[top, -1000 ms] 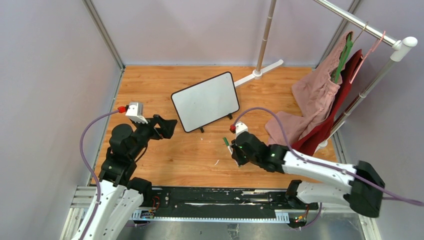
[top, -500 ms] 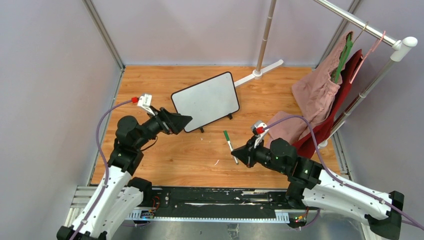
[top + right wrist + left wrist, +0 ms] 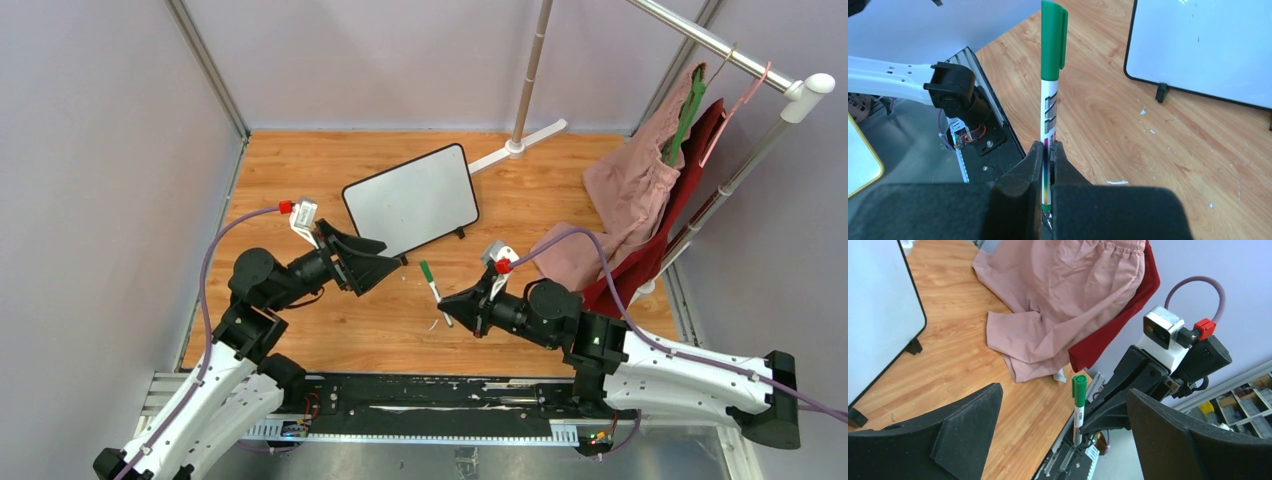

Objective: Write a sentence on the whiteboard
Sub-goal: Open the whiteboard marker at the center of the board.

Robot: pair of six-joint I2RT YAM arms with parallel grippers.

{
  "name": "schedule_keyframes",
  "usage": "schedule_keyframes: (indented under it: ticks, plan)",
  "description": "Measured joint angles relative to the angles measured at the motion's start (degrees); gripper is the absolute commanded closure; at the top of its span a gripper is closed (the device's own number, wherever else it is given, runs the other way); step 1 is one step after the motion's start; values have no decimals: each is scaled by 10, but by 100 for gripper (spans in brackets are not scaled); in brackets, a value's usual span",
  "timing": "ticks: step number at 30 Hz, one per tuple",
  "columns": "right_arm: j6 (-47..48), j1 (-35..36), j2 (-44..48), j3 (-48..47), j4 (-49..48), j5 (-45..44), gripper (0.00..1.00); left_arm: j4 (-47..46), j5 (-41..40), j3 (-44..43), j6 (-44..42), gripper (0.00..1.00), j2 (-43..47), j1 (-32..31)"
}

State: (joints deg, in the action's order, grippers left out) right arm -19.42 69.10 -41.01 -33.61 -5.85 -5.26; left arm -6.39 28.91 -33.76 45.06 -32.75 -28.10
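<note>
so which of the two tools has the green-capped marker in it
The right arm's black tool, shut on the white marker pen with the green cap. The left arm's black tool stands wide open and empty.

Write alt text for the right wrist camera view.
The right gripper is shut on a white marker with its green cap on, which stands up the middle of the picture. Behind it lies the wooden table, and at upper right a corner of the whiteboard, with no writing on the part that shows.

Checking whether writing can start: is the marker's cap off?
No, the green cap sits on the marker, which is clamped in the right gripper.
</note>
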Motion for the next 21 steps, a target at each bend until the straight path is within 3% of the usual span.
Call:
schedule_keyframes:
  ticks: [21]
  plan:
    - [13, 30, -22, -18, -84, -44, 100, 0, 3, 0, 17, 4, 2, -10]
